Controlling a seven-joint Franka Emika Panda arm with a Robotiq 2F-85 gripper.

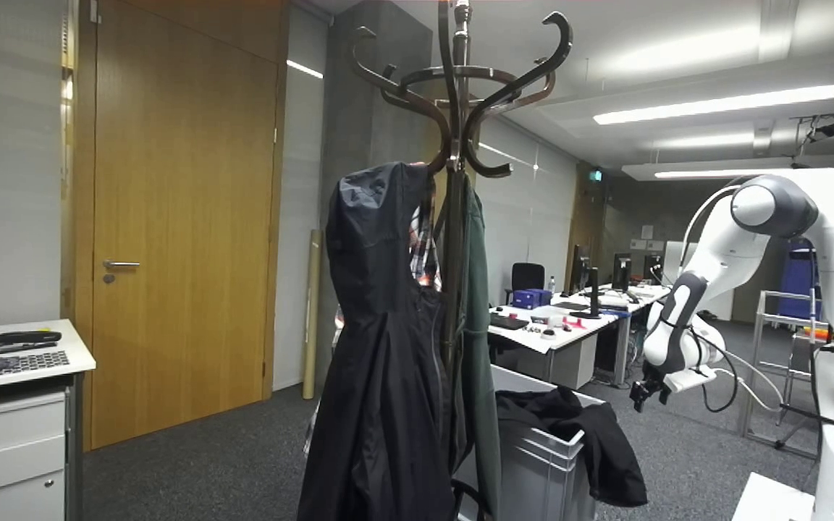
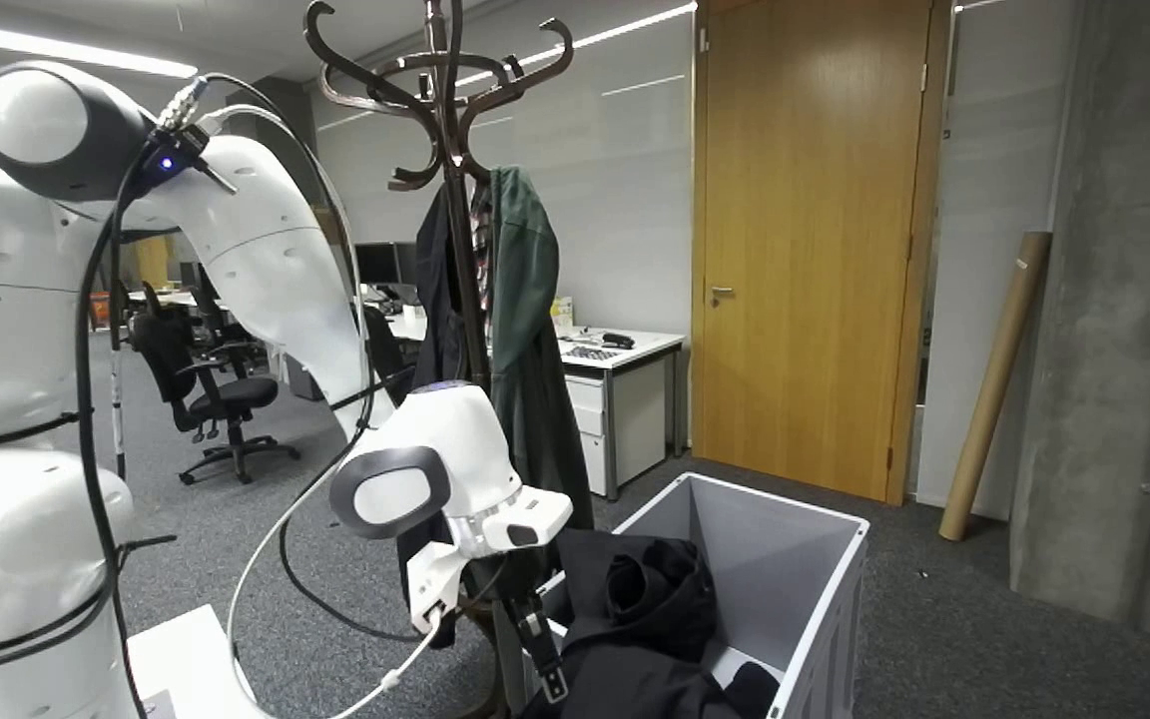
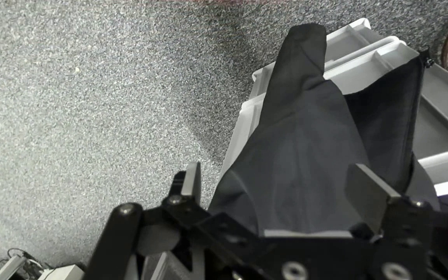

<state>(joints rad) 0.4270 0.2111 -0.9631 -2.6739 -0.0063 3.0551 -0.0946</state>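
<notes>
My gripper [image 3: 276, 175] is open and nothing is between its fingers. It points down over a black garment [image 3: 305, 128], which lies over the rim of a grey bin [image 3: 447, 155]. In the wrist view the cloth shows between and beyond the fingers, apparently below them. In an exterior view the gripper [image 1: 649, 396] is beside the bin [image 1: 533, 470], apart from the garment's [image 1: 616, 456] hanging part. In an exterior view the gripper [image 2: 547, 674] appears in front of the garment [image 2: 635, 609] and the bin [image 2: 840, 579]; whether it touches the cloth cannot be told there.
A dark wooden coat rack [image 1: 453, 217] stands by the bin, bearing a black hooded jacket [image 1: 381, 362], a green garment [image 1: 478, 325] and a plaid one, partly hidden. Desks [image 1: 547, 333] stand behind. A drawer cabinet [image 2: 635, 419] and a wooden door [image 2: 805, 250] are farther off.
</notes>
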